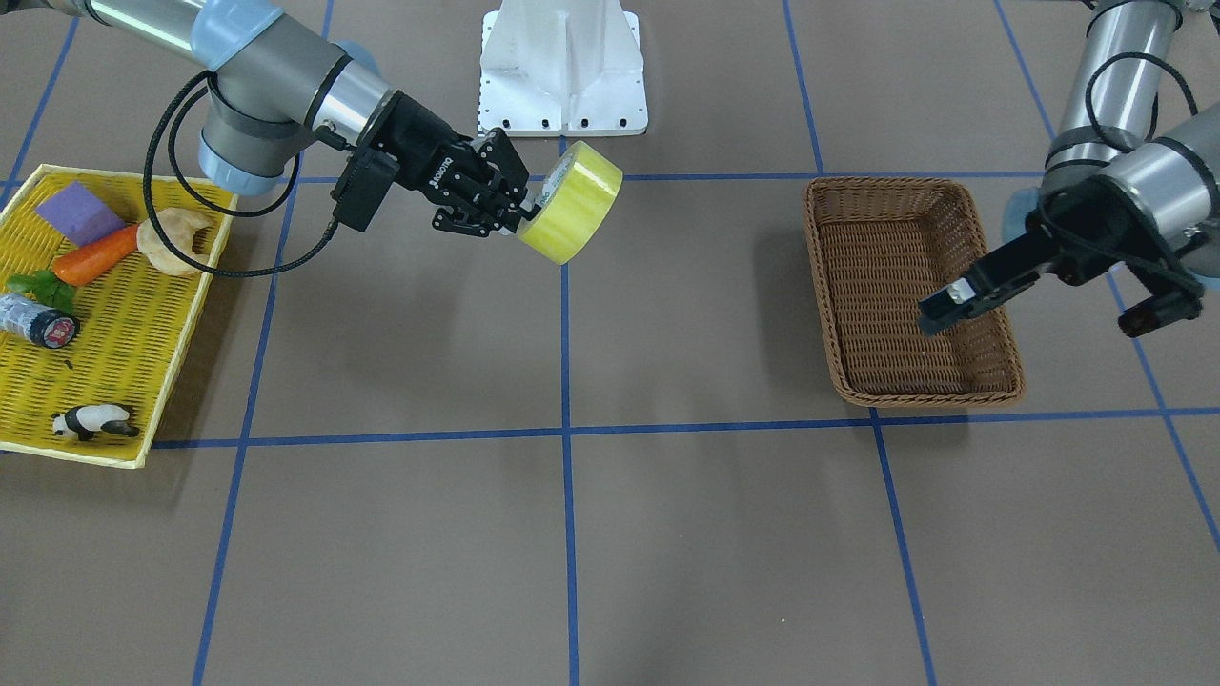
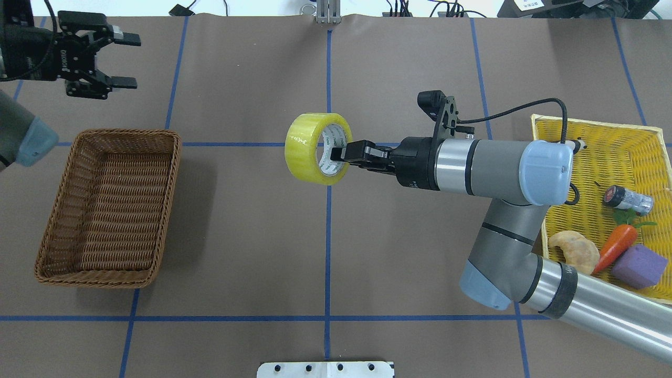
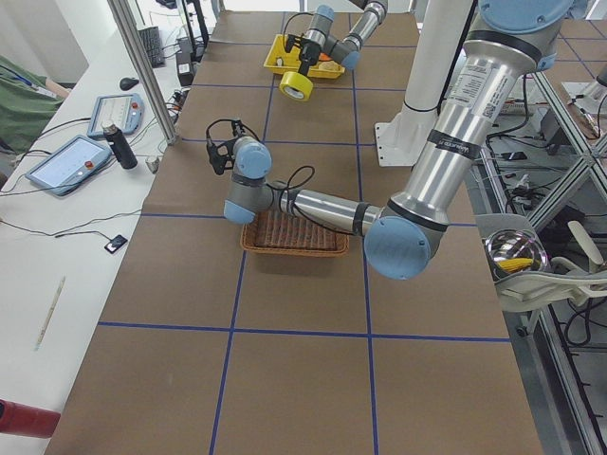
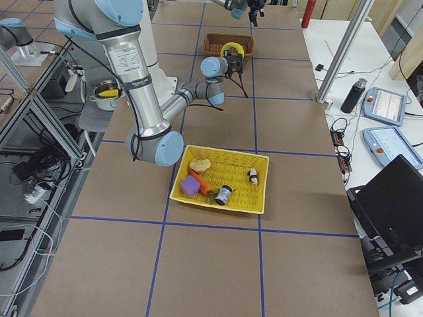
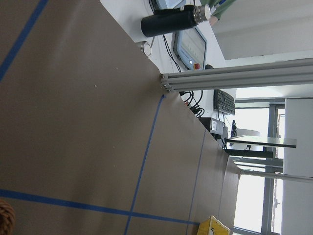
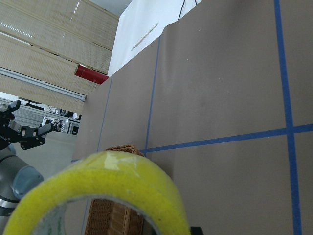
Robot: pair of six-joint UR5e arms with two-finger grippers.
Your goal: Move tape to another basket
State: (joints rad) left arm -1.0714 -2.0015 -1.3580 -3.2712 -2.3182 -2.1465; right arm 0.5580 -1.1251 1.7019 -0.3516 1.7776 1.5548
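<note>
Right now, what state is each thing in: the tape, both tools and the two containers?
tape, lifted in the air between the tray and the basket.
right tool, shut on the tape's wall, one finger inside the core.
left tool, open, holding nothing.
basket, upright, empty.
yellow tray, holding a carrot, a purple block and other small items.

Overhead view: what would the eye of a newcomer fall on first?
The bright yellow tape, held above the middle of the table by the right gripper, shut on its wall. Next, the empty wicker basket at the view's left, with the open left gripper hovering beyond its far end.
</note>
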